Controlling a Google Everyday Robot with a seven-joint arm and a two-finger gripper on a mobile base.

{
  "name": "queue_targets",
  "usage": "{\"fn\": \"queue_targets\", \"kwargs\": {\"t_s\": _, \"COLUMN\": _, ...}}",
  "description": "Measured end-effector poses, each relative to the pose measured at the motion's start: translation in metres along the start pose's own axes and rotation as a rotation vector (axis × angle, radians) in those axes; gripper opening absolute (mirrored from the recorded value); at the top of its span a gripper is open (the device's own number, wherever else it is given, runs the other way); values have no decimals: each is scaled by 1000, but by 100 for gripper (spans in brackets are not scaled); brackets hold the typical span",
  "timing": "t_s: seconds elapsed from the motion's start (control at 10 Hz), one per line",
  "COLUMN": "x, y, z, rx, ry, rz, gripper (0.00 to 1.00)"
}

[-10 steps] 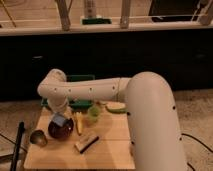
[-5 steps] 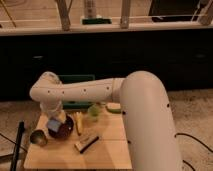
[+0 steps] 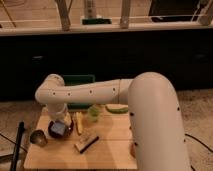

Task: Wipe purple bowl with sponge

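White arm [image 3: 95, 92] enters from the right foreground, sweeps left across the wooden surface [image 3: 107, 150] and bends down at its left end; gripper [image 3: 59, 125] sits at the left side of the surface, held at the mouth of the purple bowl [image 3: 69, 132]. Fingers narrow, closed on the sponge [image 3: 58, 129], a small blue-grey square pad at the tip, at the bowl; cannot tell if the pad touches the bowl's inner wall. Purple bowl upright on the surface, near the left edge, directly below the fingers, dark glossy rim showing around sponge and gripper. Small metallic grey cup [image 3: 38, 137] just left of the bowl and slightly forward, apart from it. Yellow elongated item [image 3: 79, 123] lies just right of the bowl. Tan block with a black side [image 3: 86, 143] lies angled in front and to the right of the bowl, near but apart. Small light green cup-like item [image 3: 93, 112] stands further back, and a flat green piece [image 3: 116, 108] lies beside it under the arm. Green bin [image 3: 78, 80] sits behind the surface. Dark upright pole [image 3: 19, 146] at far left off the surface
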Motion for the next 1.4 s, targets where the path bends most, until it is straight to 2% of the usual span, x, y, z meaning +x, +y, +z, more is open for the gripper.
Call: {"fn": "queue_targets", "kwargs": {"t_s": 1.4, "x": 3, "y": 2, "z": -1, "rx": -2, "ry": 3, "rz": 10, "gripper": 0}}
